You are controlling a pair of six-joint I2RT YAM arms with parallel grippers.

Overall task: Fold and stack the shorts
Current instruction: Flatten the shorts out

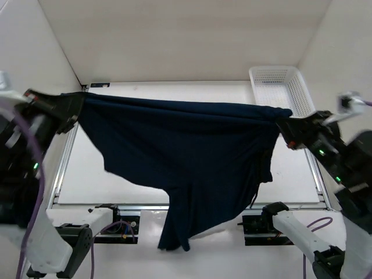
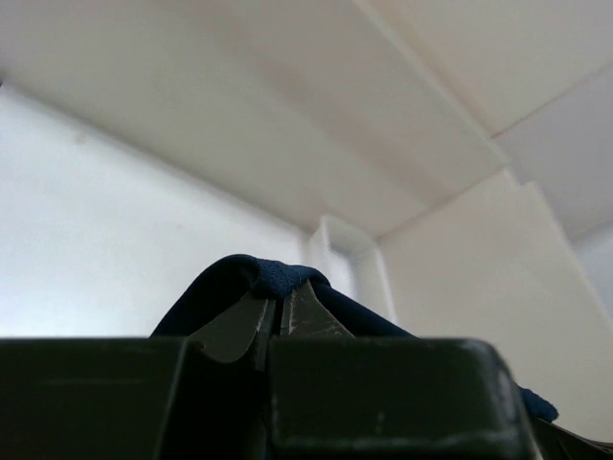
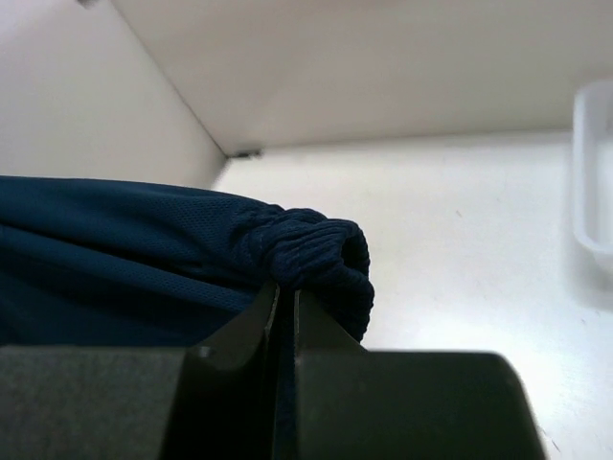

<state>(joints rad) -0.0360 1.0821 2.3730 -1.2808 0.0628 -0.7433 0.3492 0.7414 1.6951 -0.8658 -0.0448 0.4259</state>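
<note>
The dark navy shorts [image 1: 186, 151] hang stretched in the air between both grippers, above the white table. The top edge runs taut from left to right; one leg droops down to the near edge. A thin drawstring [image 1: 256, 192] dangles on the right side. My left gripper [image 1: 77, 110] is shut on the left corner of the shorts; the fabric [image 2: 259, 278] bunches over its fingertips. My right gripper [image 1: 283, 127] is shut on the gathered waistband [image 3: 316, 251] at the right corner.
A white plastic mesh basket [image 1: 282, 88] stands at the back right of the table [image 1: 174, 87], just behind the right gripper; its edge shows in the right wrist view [image 3: 594, 172]. White walls enclose the table on three sides.
</note>
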